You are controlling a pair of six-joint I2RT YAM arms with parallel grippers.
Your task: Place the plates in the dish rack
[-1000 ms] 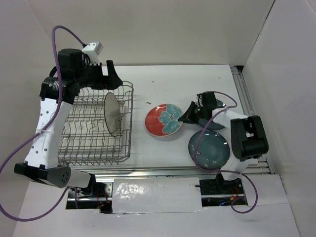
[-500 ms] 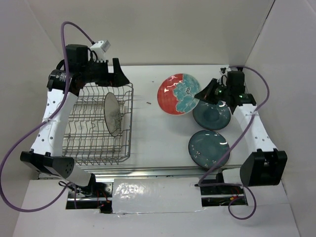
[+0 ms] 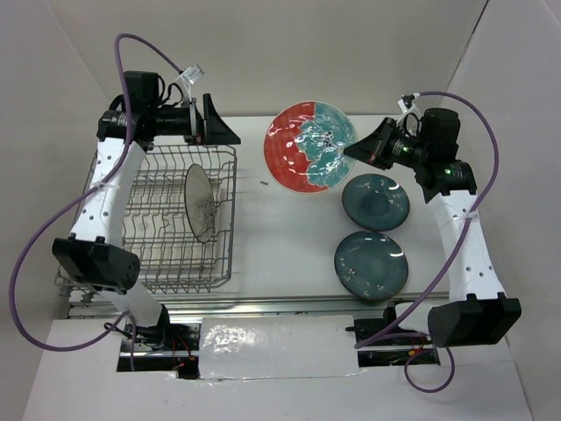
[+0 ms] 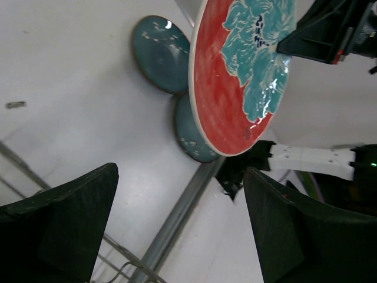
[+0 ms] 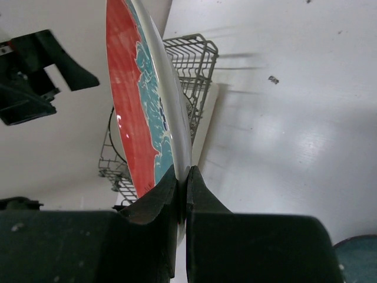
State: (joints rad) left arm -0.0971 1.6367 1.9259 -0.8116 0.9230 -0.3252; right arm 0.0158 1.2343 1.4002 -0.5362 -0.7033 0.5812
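Observation:
My right gripper (image 3: 359, 149) is shut on the rim of the red plate with teal flowers (image 3: 309, 146) and holds it raised and tilted over the table's far middle; the plate shows edge-on in the right wrist view (image 5: 154, 106) and face-on in the left wrist view (image 4: 235, 76). My left gripper (image 3: 223, 129) is open and empty above the far right corner of the dish rack (image 3: 223, 263), facing the red plate. A cream patterned plate (image 3: 200, 203) stands upright in the rack. Two dark teal plates (image 3: 375, 201) (image 3: 371, 264) lie flat on the table at right.
White walls enclose the table on the left, back and right. A metal rail (image 3: 436, 158) runs along the table's right edge. A small dark speck (image 3: 265, 182) lies on the table beside the rack.
My right gripper lifted the red plate off the table and carried it up and towards the far middle, tilting it. My left arm swung its gripper to the right, above the rack's far corner.

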